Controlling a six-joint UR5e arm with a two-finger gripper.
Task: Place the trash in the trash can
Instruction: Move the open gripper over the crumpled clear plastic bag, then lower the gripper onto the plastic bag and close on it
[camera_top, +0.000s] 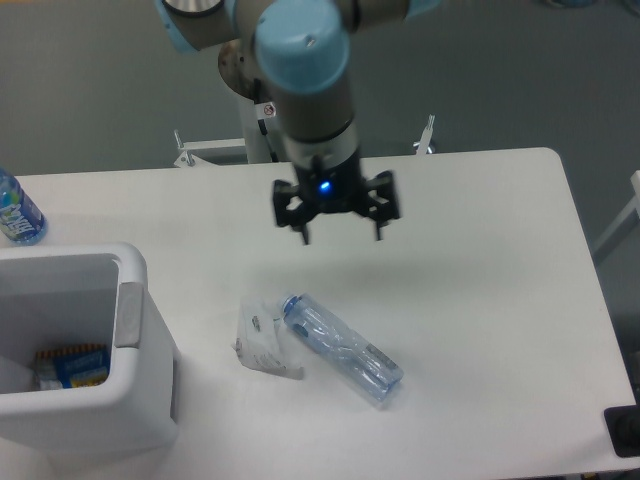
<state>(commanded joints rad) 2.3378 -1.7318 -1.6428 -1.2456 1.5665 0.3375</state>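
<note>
Gripper (341, 237): spread wide, empty, above table (480, 260). Bottle (342, 347) touching wrapper (262, 340); bin (85, 350) at left.
</note>
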